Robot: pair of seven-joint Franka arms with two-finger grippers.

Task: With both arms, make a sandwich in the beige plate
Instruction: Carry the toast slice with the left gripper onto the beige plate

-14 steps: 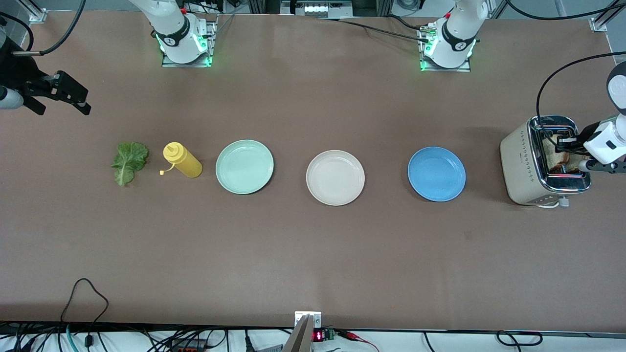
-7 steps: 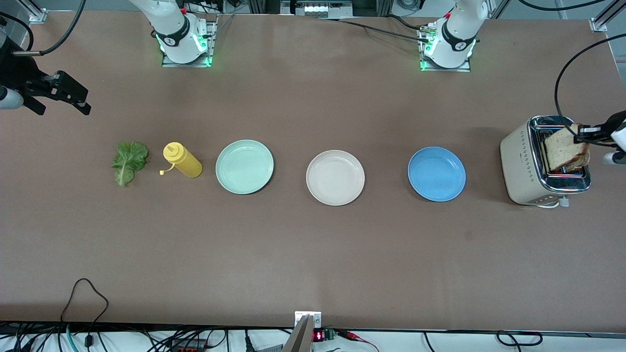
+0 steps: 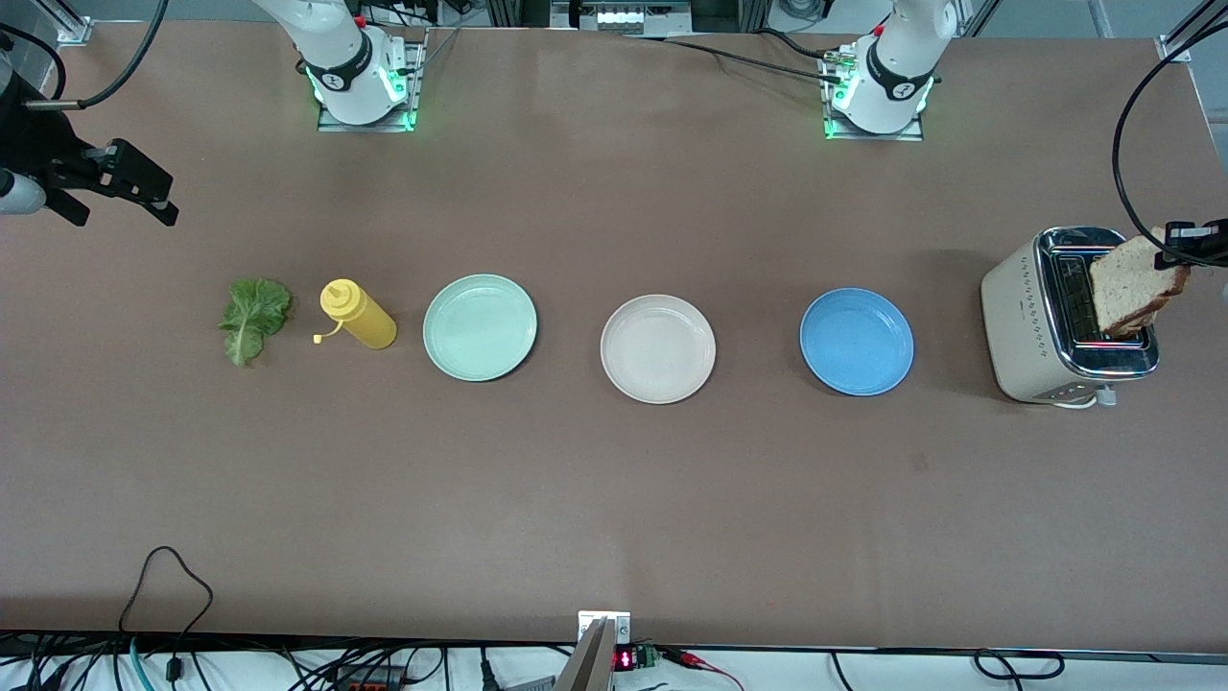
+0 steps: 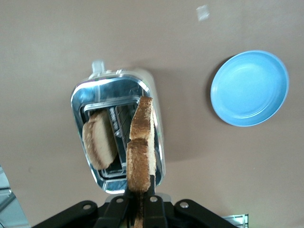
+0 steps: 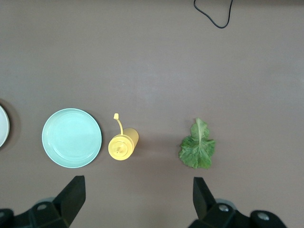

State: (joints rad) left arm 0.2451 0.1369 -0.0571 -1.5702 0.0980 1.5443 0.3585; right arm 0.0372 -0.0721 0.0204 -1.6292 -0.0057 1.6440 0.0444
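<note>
Left gripper [image 3: 1178, 251] clenches bread slice [image 3: 1137, 293] over toaster [image 3: 1065, 317] | right gripper [image 5: 137, 197] waits, agape | advice: lift clear, carry level toward nine o'clock, beige plate [image 3: 658, 376].

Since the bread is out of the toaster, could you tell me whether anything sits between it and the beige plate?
Only the blue plate lies on the table between the toaster and the beige plate; the bread, held in the left claw, can pass above it.
</note>
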